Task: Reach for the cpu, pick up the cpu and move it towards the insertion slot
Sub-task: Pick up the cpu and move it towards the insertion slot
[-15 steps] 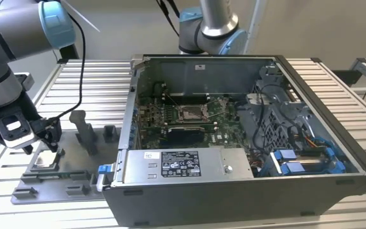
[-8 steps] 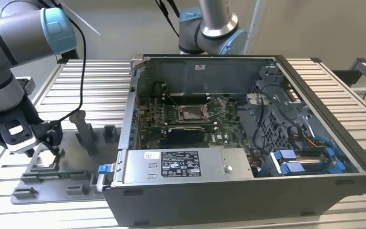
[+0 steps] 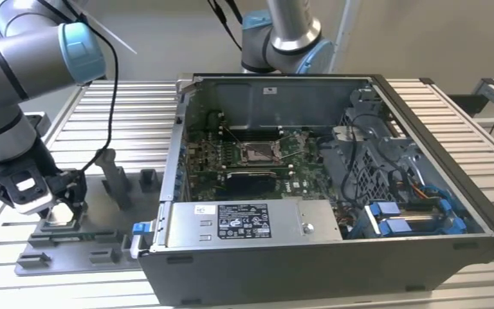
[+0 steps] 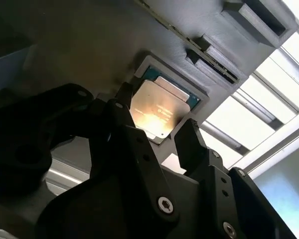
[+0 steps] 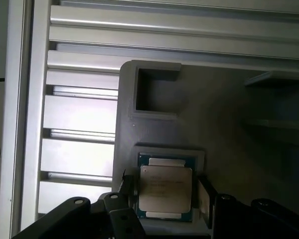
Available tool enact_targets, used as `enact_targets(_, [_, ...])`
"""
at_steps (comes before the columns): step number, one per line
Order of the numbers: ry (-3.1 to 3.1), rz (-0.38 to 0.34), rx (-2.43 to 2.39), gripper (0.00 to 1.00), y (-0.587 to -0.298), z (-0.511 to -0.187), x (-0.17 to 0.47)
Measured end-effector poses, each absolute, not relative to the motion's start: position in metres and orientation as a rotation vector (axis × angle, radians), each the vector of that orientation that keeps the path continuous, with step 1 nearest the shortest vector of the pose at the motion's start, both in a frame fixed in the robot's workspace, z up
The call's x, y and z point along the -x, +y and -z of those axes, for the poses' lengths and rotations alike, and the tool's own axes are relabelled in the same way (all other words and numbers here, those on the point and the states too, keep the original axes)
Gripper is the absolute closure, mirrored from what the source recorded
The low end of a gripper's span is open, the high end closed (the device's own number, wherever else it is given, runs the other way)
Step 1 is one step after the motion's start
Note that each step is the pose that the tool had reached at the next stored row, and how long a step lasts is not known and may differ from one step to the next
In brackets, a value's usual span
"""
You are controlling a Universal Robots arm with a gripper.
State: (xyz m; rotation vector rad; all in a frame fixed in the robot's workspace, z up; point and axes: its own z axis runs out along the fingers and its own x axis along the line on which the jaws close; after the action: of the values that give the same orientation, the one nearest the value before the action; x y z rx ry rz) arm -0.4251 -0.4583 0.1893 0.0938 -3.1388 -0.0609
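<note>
Exterior view: jaws low over grey fixture (image 3: 101, 225) on slatted tabletop (image 3: 127, 109), at exterior view's left. Socket (image 3: 256, 152) inside open computer case (image 3: 316, 270), well apart toward exterior view's right.
Second wrist view: chip (image 4: 157, 107) flat in fixture recess; jaws apart, one beside each opposite edge.
First wrist view: narrow gaps between jaw tips and chip edges; square pocket (image 5: 157, 92) near chip.

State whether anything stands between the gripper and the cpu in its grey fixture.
Nothing visible does. The gripper hangs right over the cpu, jaws open on either side of it, while the cpu lies in the grey fixture.
</note>
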Motion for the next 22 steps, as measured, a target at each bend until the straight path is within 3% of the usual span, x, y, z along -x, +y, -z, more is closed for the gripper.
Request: enact_targets(22, [-3.139,0.061,-0.090,0.00,-0.4583,-0.1868,0.4250])
